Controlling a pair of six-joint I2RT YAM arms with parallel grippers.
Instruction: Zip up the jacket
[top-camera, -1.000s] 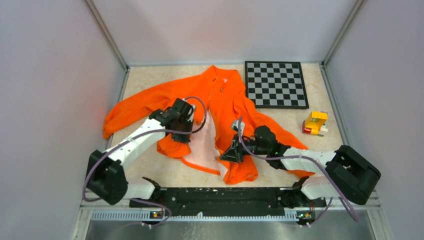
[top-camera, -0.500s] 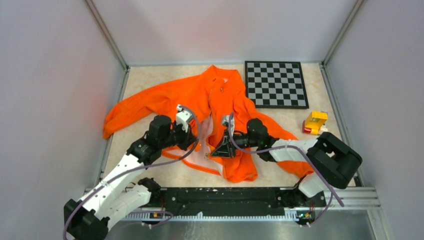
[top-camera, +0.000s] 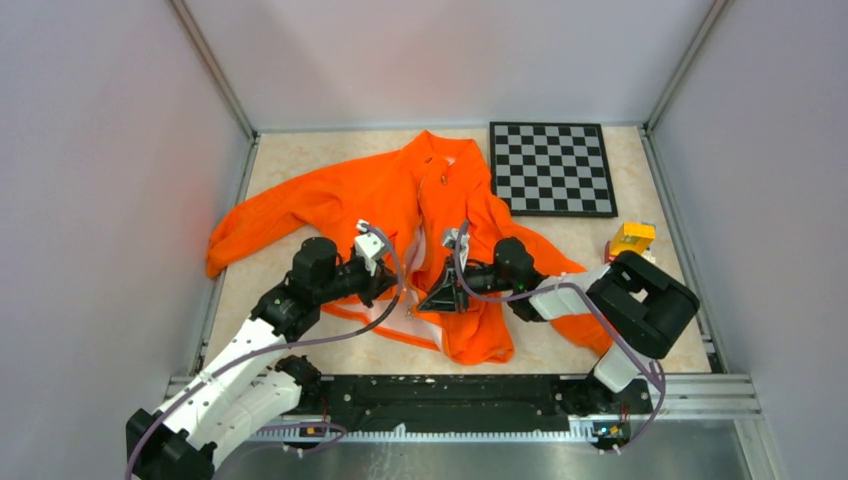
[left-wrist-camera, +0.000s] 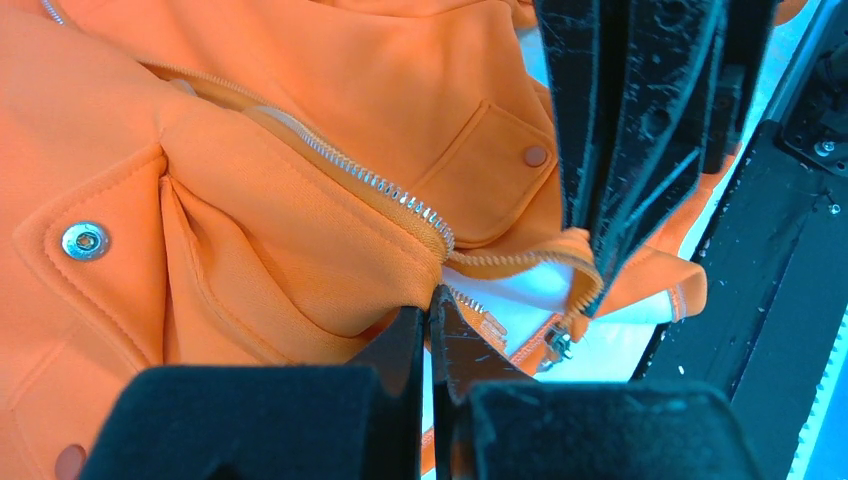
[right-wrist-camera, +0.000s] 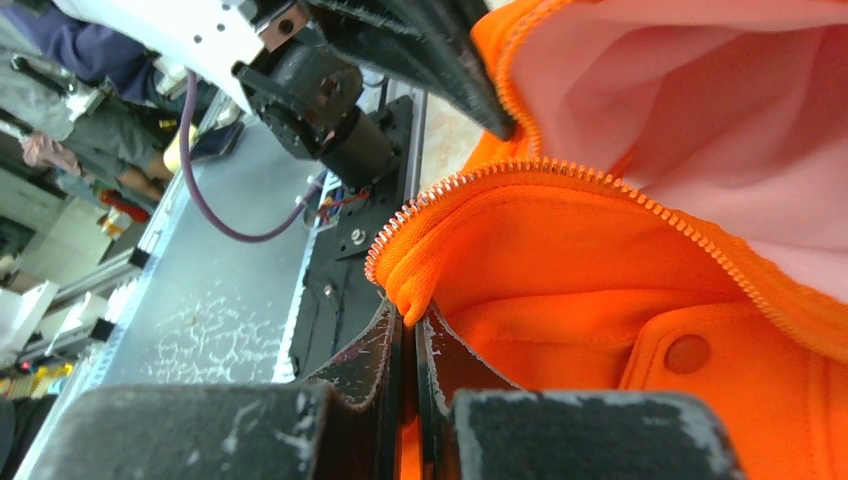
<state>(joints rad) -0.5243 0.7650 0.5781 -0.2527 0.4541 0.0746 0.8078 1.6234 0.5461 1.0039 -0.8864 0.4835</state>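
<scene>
Beige surface (top-camera: 300, 150) inside grey-walled enclosure, bearing orange jacket (top-camera: 440, 190) spread front-up at centre, collar toward far wall, just beside chessboard (top-camera: 551, 168); yellow toy block (top-camera: 632, 240) off to the right.

Left end effector (top-camera: 392, 288): clenched on lower edge of one front panel, beside zipper teeth (left-wrist-camera: 350, 175). Right end effector (top-camera: 425, 303): clenched on bottom corner of opposite zipper tape (right-wrist-camera: 400, 275).

Change over last second: left arm rose and turned, its fingers staying near the same spot; right arm drawn leftward; strip of white lining (left-wrist-camera: 510, 285) between panels narrowed.

Judged: bottom zipper ends being brought together for mating, not yet engaged. Closure not begun. Risk of tape slipping from pinch.
</scene>
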